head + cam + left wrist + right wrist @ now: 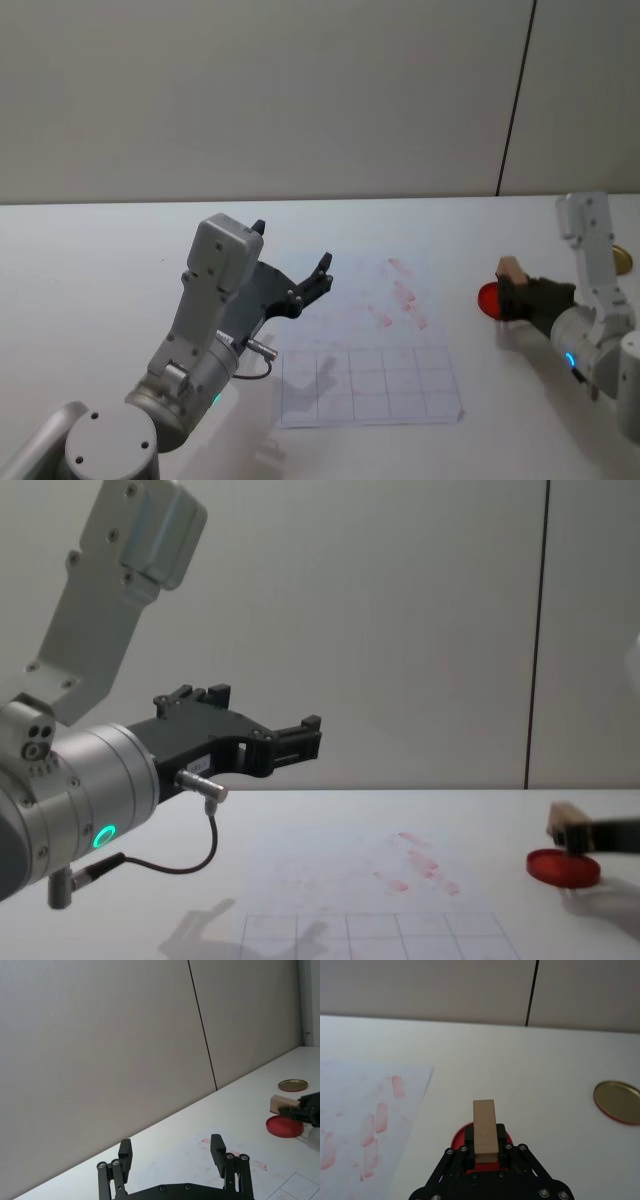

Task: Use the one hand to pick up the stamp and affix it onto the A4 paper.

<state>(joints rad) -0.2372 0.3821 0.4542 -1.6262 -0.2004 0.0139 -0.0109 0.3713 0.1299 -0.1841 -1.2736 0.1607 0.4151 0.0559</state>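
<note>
Plainly the right tool (485, 1147) is closed on the stamp (484, 1122). Its two fingers press opposite side faces of the little wooden block near one end, and most of the block's length sticks out past them. In the head view the pair sits at the right edge of the frame, over the red ink pad (487, 298) and well apart from the paper (372, 350). The paper lies flat on the worktop (90, 260) at lower centre. Whether the block's hidden face touches the pad I cannot tell.

The block looks light and stiff, bare wood that will not give under the squeeze. Its smooth faces could let it pivot if the hold is off-centre. A square hold on the flat sides, as here, seems the right one, because it keeps the inked face free and level for a straight press. That face is probably wet and likely to smear if dragged.

The paper is thin and loose, so it may slide or lift with the block.

A gold lid (617, 1102) lies beyond the pad. The left tool (292, 250) hangs idle above the sheet's left part, its fingers spread wide.
</note>
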